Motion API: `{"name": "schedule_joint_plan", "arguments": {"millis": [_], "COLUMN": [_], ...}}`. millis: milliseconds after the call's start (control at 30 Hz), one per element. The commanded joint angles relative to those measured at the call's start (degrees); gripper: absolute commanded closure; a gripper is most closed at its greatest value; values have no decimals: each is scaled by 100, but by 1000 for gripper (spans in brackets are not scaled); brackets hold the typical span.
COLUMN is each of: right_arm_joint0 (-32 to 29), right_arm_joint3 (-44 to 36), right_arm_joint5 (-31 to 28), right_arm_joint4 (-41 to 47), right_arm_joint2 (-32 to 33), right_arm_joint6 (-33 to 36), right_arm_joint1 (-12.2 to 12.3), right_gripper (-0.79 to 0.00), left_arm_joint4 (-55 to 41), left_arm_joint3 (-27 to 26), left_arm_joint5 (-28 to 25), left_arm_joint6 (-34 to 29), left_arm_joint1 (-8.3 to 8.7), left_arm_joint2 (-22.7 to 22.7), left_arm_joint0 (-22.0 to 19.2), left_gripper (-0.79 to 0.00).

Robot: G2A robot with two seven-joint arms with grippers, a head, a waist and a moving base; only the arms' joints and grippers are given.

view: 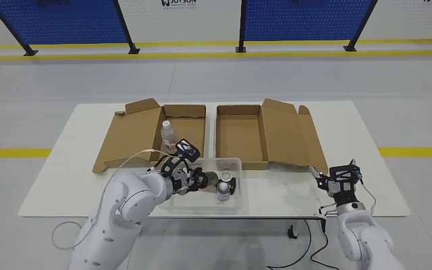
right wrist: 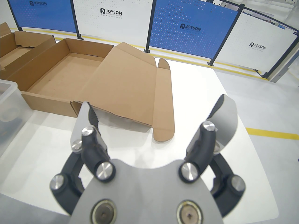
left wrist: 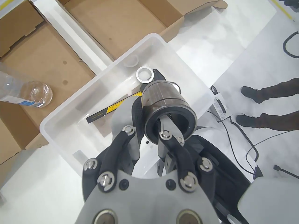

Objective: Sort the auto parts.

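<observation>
Left gripper (left wrist: 151, 115) clamped on steel bearing (left wrist: 163, 99) over bin (left wrist: 98, 78); right gripper (right wrist: 154, 101) fingers apart, parked. Next, probably: lift clear, drop into cardboard box (left wrist: 121, 17).

Below the held bearing (left wrist: 163, 103), the clear bin's (left wrist: 98, 76) room is narrowed by its walls, a metal ring (left wrist: 144, 73) and a black bar (left wrist: 109, 111). The left box (left wrist: 53, 47) is partly taken by a bottle (left wrist: 35, 94).

- Industrial test hall or robot lab.
- Blue and white perforated panels (right wrist: 191, 19) fence the bay.
- Yellow lines (view: 202, 55) on a grey floor (view: 202, 81).
- White table (view: 67, 169), cables (view: 307, 239) below.
</observation>
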Motion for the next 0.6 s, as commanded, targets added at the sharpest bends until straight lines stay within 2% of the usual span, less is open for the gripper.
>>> {"name": "schedule_joint_plan", "arguments": {"millis": [0, 267, 400, 567], "right_arm_joint0": [0, 0, 0, 0], "right_arm_joint3": [0, 0, 0, 0], "right_arm_joint5": [0, 0, 0, 0], "right_arm_joint4": [0, 0, 0, 0], "right_arm_joint2": [0, 0, 0, 0], "right_arm_joint6": [0, 0, 0, 0], "right_arm_joint1": [0, 0, 0, 0], "right_gripper": [-785, -785, -785, -785], "left_arm_joint4": [10, 148, 354, 562], "left_arm_joint3": [33, 357, 687, 1286], "left_arm_joint5": [25, 64, 207, 517], "left_arm_joint6": [47, 757, 1168, 1525], "left_arm_joint1": [7, 11, -19, -109], "left_arm_joint2": [1, -37, 83, 470], "left_arm_joint0": [-4, -224, -534, -1064], "left_gripper": [0, 0, 0, 0]}}
